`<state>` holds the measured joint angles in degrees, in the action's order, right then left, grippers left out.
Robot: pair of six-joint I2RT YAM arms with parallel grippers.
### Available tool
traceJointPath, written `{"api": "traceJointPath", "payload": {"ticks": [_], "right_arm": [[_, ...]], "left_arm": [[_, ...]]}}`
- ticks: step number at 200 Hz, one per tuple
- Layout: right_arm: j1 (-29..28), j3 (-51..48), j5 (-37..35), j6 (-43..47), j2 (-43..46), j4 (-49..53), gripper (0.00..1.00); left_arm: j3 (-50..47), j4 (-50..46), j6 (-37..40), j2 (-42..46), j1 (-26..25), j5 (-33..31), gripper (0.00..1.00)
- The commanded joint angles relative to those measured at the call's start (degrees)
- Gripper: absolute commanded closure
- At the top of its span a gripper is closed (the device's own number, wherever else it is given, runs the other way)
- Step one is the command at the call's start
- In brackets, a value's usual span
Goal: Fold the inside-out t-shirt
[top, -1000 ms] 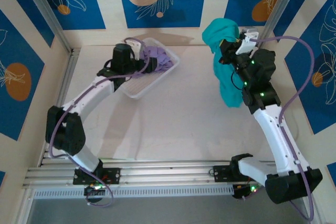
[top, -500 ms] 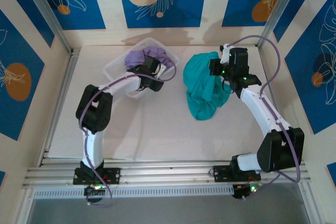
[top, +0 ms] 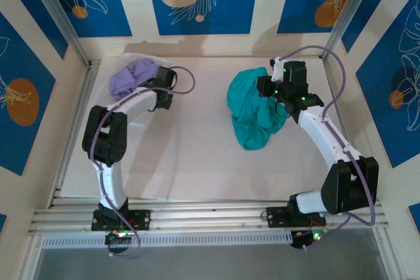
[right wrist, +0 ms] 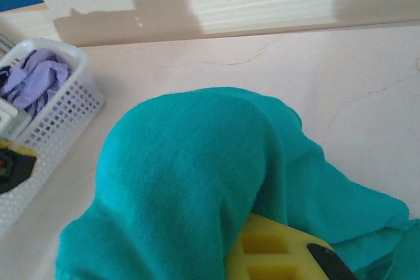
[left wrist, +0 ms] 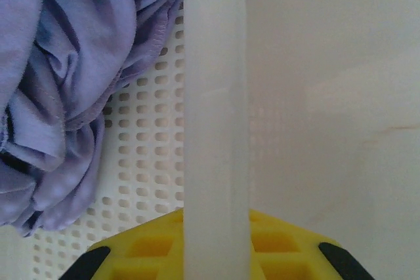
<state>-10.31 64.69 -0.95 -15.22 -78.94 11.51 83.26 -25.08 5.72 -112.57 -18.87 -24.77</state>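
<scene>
**Both arms stretched to the far side of the table**

The left arm (top: 105, 139) rises from its base, folds sharply at the elbow on the left side, then runs its forearm toward the far side, slanting right. The left gripper (left wrist: 215, 227) has its yellow fingers (left wrist: 157, 231) on either side of a basket rim (left wrist: 215, 96), pinched onto it. The right arm (top: 328, 139) sweeps up the right side and bends inward, wrist turned left. The right gripper (top: 268, 88) is buried in the t-shirt (top: 252, 113). One yellow finger (right wrist: 262, 254) peeks out from the cloth, and its grip is unclear.

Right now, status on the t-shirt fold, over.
Left gripper at basket rim, grip unclear. Right gripper under t-shirt, grip unclear. T-shirt heaped, unfolded. Lavender garment in basket.
</scene>
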Motion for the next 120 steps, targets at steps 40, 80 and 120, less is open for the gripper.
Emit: {"api": "traceJointPath", "payload": {"ticks": [40, 80, 120], "right_arm": [[-2.15, -0.19, 4.29, -1.43, -0.97, -1.67, 0.85], [-3.83, 0.96, 5.7, -1.8, -2.2, -0.67, 0.86], [-4.71, 1.19, 5.78, -2.13, -2.41, 0.25, 0.86]], "left_arm": [[14.46, -3.43, 1.91, -6.31, 10.9, -2.01, 0.87], [23.4, -6.24, 2.36, -13.44, 14.11, -3.53, 0.87], [24.81, -5.93, 2.9, -14.1, 14.68, -2.13, 0.69]]}}
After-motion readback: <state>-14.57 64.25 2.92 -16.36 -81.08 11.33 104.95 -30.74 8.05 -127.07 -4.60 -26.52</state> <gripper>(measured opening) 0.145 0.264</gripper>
